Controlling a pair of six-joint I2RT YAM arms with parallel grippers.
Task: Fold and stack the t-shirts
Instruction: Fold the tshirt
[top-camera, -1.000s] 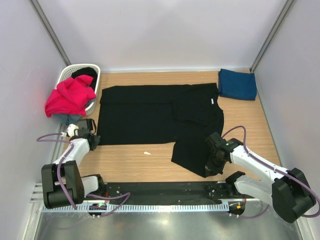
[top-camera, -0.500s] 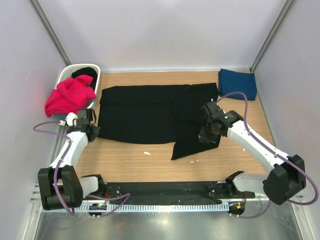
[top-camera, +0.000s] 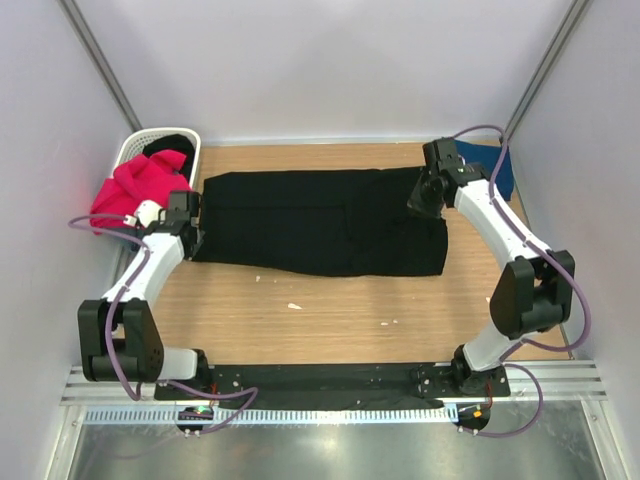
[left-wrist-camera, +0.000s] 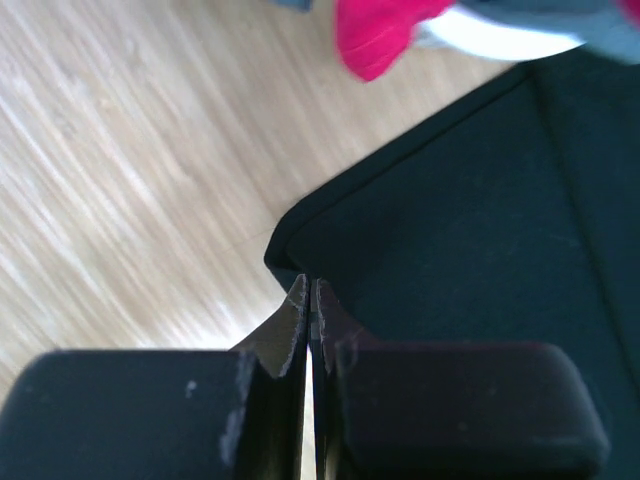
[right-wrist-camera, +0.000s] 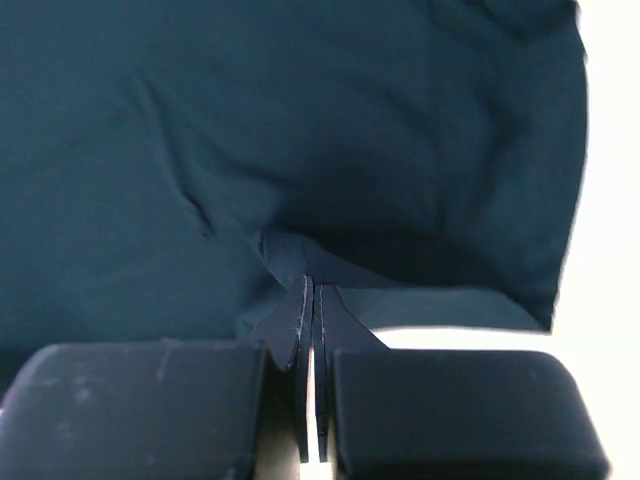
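The large black t-shirt (top-camera: 320, 225) lies across the middle of the table as a long band folded front to back. My left gripper (top-camera: 186, 212) is shut on its left edge, and the left wrist view shows the jaws (left-wrist-camera: 311, 290) pinching a corner of the black cloth (left-wrist-camera: 470, 220). My right gripper (top-camera: 424, 196) is shut on its right end, with cloth (right-wrist-camera: 300, 120) bunched at the jaws (right-wrist-camera: 310, 285). The navy blue t-shirt (top-camera: 503, 172) lies folded at the back right, partly behind the right arm. The magenta-red t-shirt (top-camera: 138, 187) hangs over the basket.
The white lattice basket (top-camera: 150, 145) stands at the back left with dark cloth inside. Small white scraps (top-camera: 295, 305) lie on the wood in front of the shirt. The black arm-mount rail (top-camera: 330, 385) runs along the near edge. Walls close in the sides and back.
Both grippers moved away from me with the black shirt's near edge, laying it over the far half. The right arm swung from the near right to the back right.
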